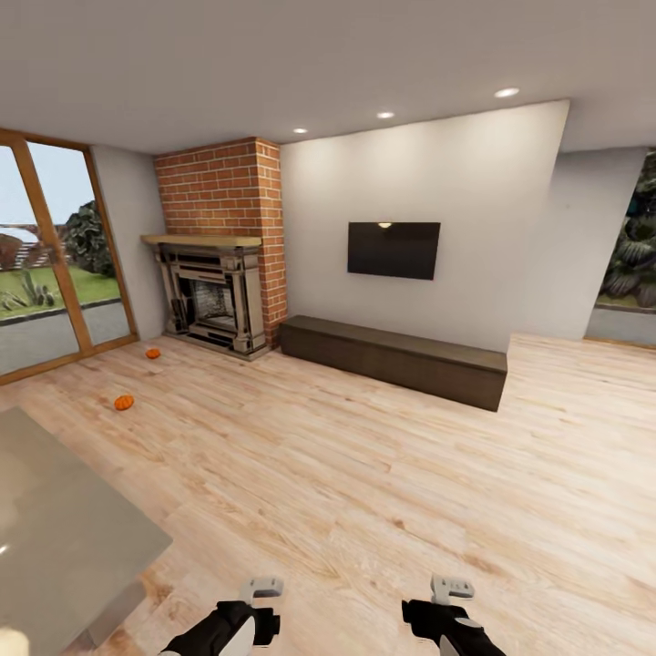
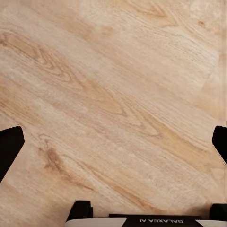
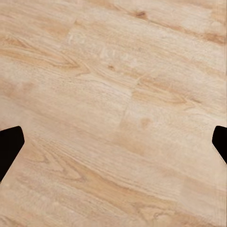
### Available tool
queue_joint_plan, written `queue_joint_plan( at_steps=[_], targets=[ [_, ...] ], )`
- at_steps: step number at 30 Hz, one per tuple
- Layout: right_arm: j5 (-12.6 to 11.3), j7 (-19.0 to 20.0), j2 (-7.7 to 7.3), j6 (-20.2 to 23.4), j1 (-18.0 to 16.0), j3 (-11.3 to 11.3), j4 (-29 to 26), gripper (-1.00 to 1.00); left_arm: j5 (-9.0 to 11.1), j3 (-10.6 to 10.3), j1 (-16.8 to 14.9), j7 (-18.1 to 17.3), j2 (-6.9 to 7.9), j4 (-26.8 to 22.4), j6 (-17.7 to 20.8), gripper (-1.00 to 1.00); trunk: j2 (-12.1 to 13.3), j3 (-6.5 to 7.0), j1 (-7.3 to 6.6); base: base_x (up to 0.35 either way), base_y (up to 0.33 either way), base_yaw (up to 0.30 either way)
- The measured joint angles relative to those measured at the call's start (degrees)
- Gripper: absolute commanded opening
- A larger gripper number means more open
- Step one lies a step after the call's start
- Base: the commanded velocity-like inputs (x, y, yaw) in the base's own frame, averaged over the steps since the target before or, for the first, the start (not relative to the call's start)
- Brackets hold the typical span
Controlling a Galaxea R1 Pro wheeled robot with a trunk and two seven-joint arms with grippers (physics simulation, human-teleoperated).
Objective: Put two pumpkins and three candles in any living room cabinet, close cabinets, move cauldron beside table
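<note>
Head view: living room, light plank floor (image 1: pixel 364 474). Brick fireplace (image 1: pixel 219 264) in the far left corner, black TV (image 1: pixel 394 250) on the white wall, long dark brown cabinet (image 1: pixel 392 360) on the floor below it, all fronts flush and closed. Two pumpkins on the floor near the glass door (image 1: pixel 46 264): far pumpkin (image 1: pixel 152 353) just in front of the fireplace hearth, near pumpkin (image 1: pixel 124 402) closer to the robot, well apart from the cabinet. Corner of the grey glassy table (image 1: pixel 64 528) at lower left, with a pale beige blob at the bottom left edge, too cropped to identify. Left gripper (image 1: pixel 260 590) and right gripper (image 1: pixel 451 590) poke in at the bottom edge, low over bare floor, well apart from each other; can't tell finger state from here

Left wrist view: plank floor under the left gripper (image 2: pixel 113 142). Dark fingertips (image 2: pixel 9 144) sit at opposite edges, spread wide, nothing between them

Right wrist view: same again, right gripper (image 3: pixel 113 144) over bare planks, fingertips (image 3: pixel 9 144) at opposite edges, jaws wide apart, holding nothing
</note>
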Motion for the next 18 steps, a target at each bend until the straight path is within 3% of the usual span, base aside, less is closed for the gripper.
queue_joint_plan(
  at_steps=[18],
  targets=[
    [0.0, 0.0, 0.01, -0.3, 0.0, 0.1, 0.0, 1.0, -0.5, -0.4, 0.0, -0.2, 0.0, 0.3, -3.1, 1.0, 0.0, 0.0, 0.0, 0.316, -0.109, 0.0]
  ],
)
